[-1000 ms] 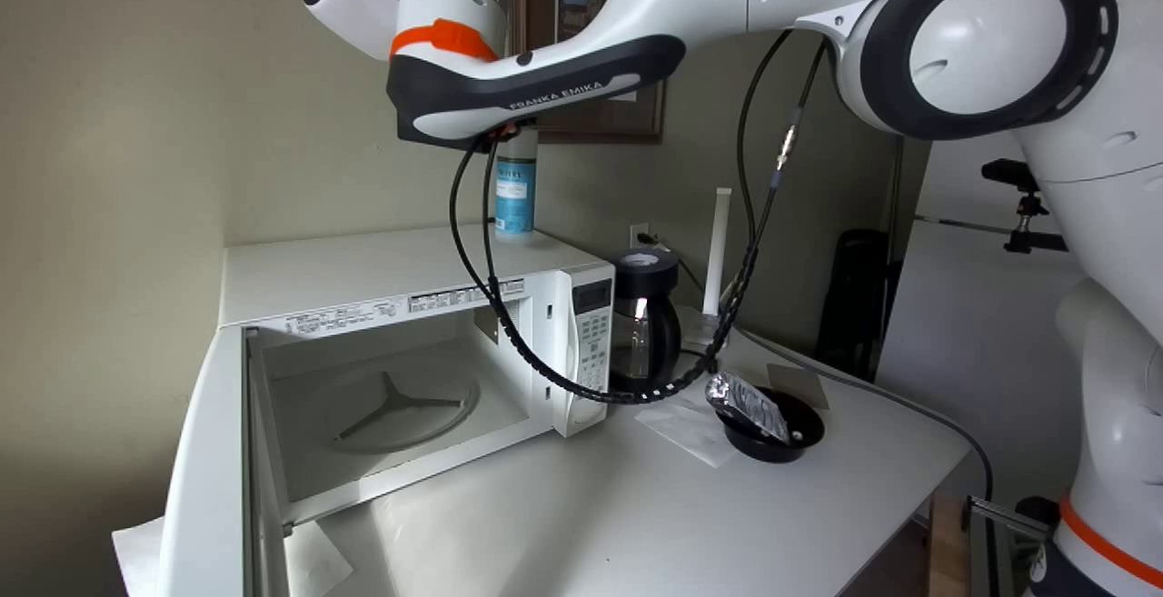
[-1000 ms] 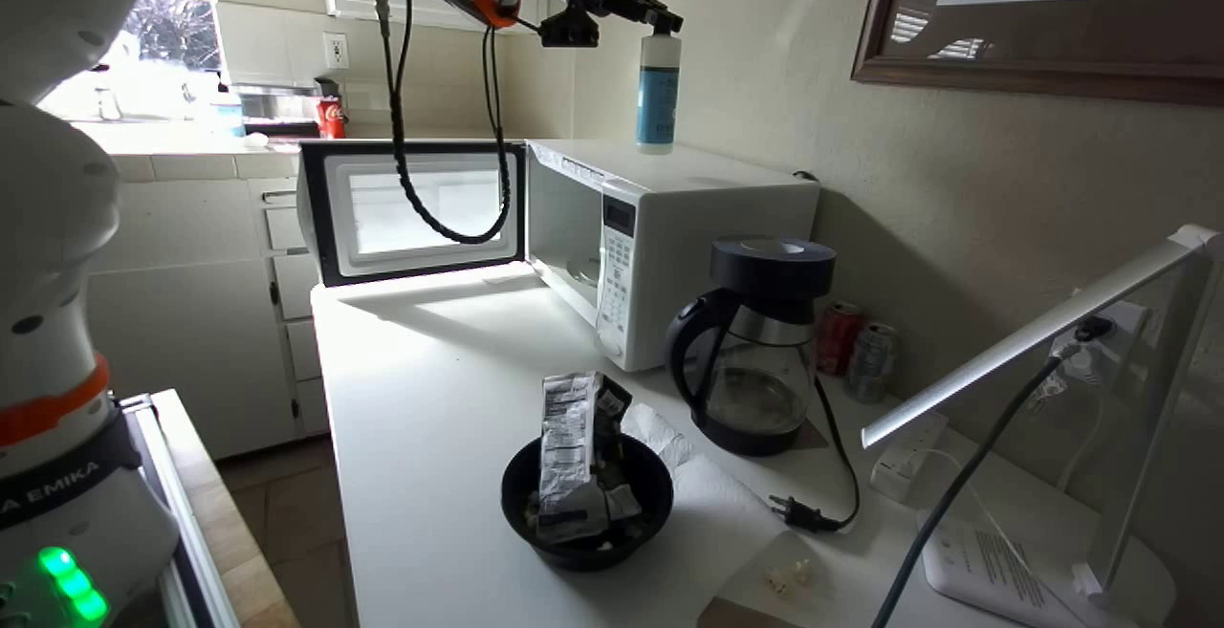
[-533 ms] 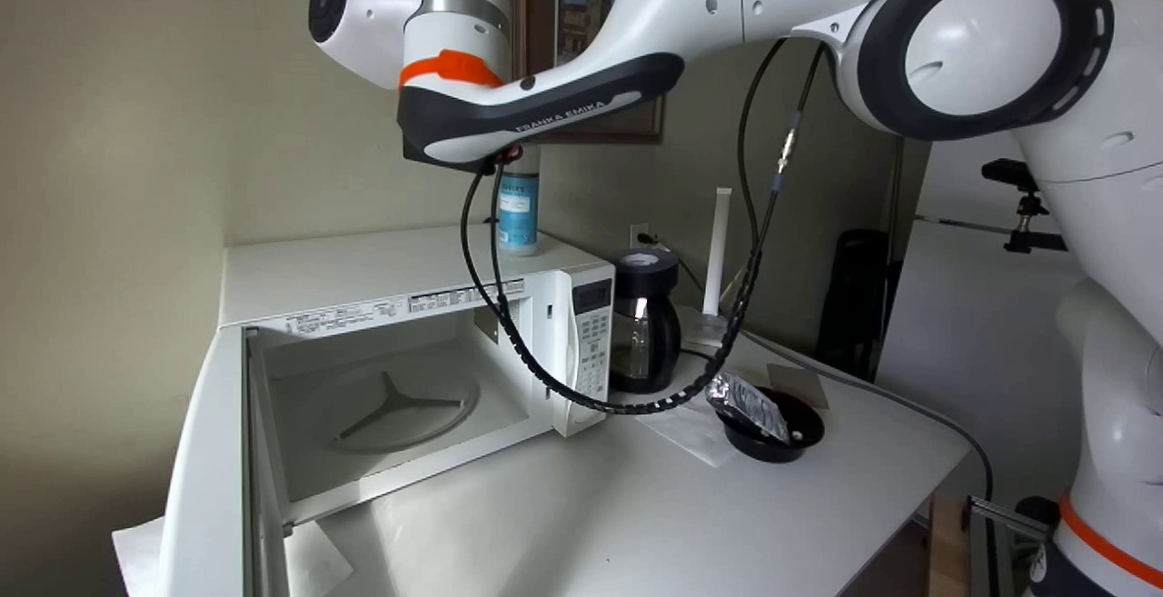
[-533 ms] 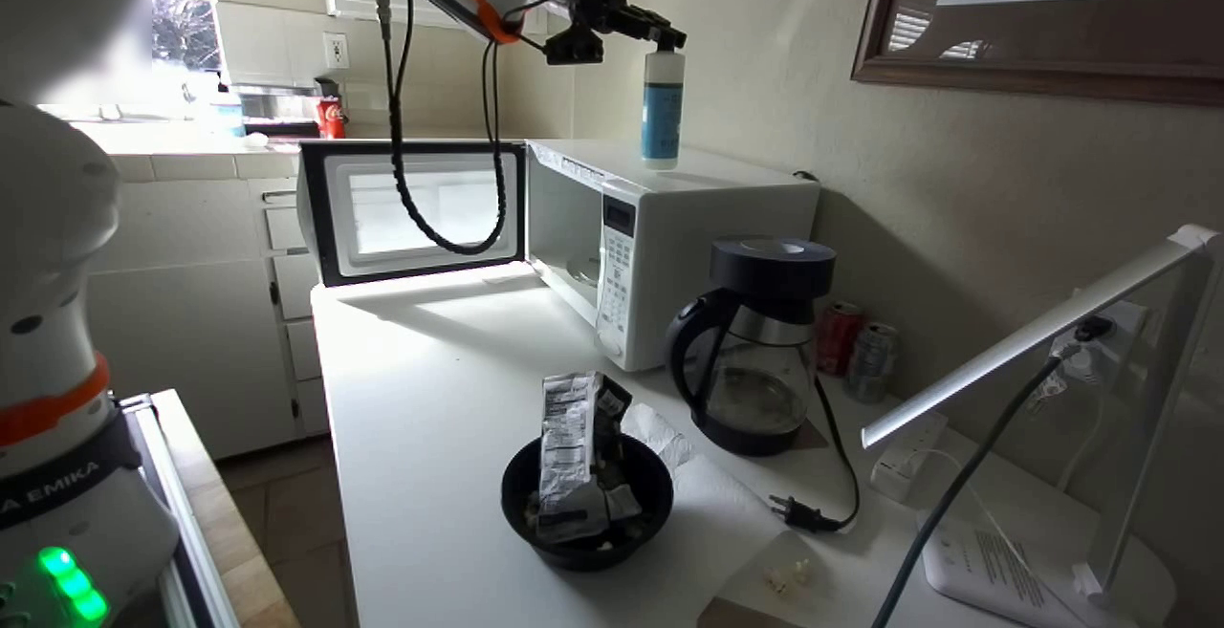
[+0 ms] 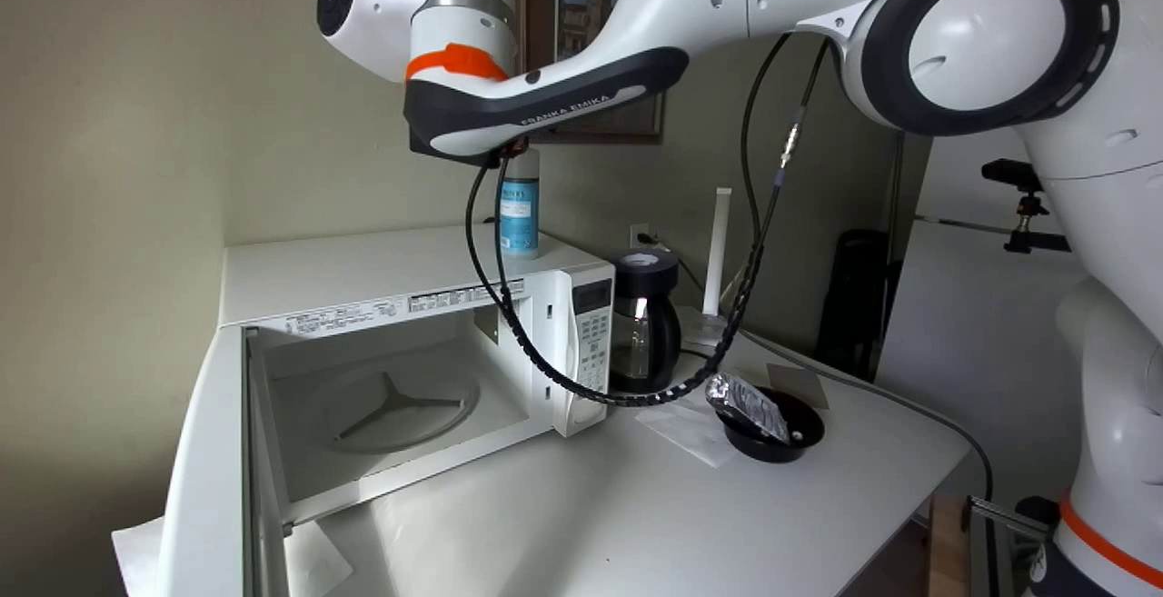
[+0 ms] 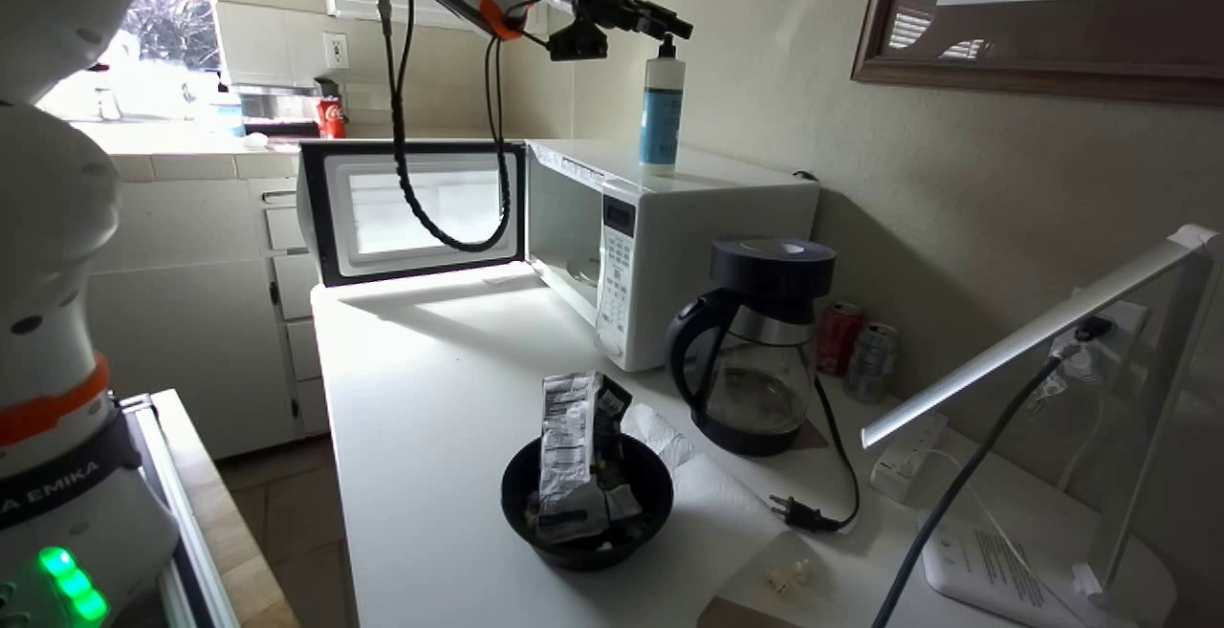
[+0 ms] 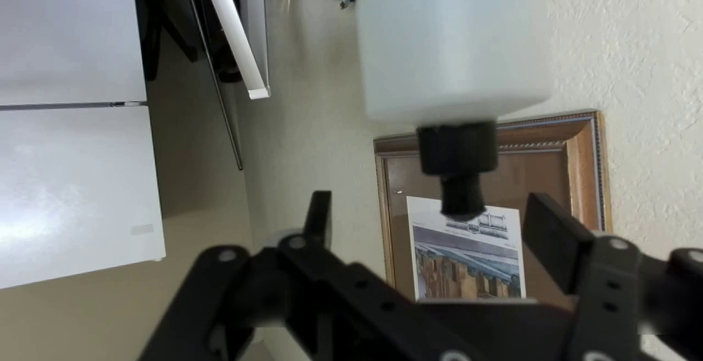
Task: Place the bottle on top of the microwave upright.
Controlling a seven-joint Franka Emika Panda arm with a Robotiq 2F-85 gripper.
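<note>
A slim bottle [image 6: 661, 126] with a light-blue label band and a dark cap stands upright on top of the white microwave [image 6: 732, 227], towards its control-panel side. Its base meets the top surface in both exterior views. Around the cap, my gripper [image 7: 436, 221] is open, with a gap on each side of the cap in the wrist view. The fingers [image 7: 556, 240] are spread wide. The bottle's pale upper part [image 7: 453, 42] fills the top of that view. In an exterior view the arm hides the gripper and the bottle's tip [image 5: 522, 161].
The microwave door [image 6: 416, 212] hangs open. Beside the microwave stands a coffee pot [image 6: 755, 351], and a black bowl [image 6: 588, 556] holding a foil bag is nearer on the table. The wall and a framed picture [image 7: 384, 207] are close to the gripper. Arm cables [image 5: 591, 388] loop in front.
The bottle has come down from above the microwave onto its top. My gripper has gone from shut on the cap to open, and has risen slightly since half a second ago.
</note>
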